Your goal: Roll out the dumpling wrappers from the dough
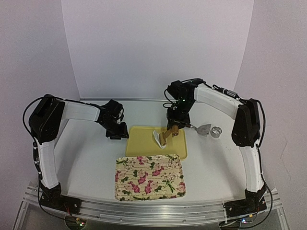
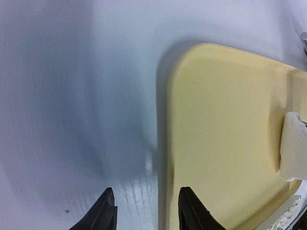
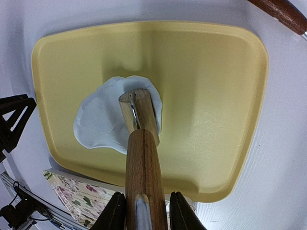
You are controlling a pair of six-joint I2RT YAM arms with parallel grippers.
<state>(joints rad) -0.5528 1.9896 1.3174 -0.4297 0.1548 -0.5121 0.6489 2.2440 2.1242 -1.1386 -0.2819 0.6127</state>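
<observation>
A flattened, uneven white dough sheet lies in the yellow tray, left of its middle, with the tip of a wooden rolling pin resting on its right part. The right arm's fingers are clamped on the pin's handle. The left arm's fingers stand apart with nothing between them, at the tray's left edge. Nearer the arms, a floral tray sits on the worktop; a metal ring cutter lies to the right.

The black left gripper, jaws parted, hangs astride the pale yellow plastic tray's rim; a flattened white dough sheet lies off to its right.
</observation>
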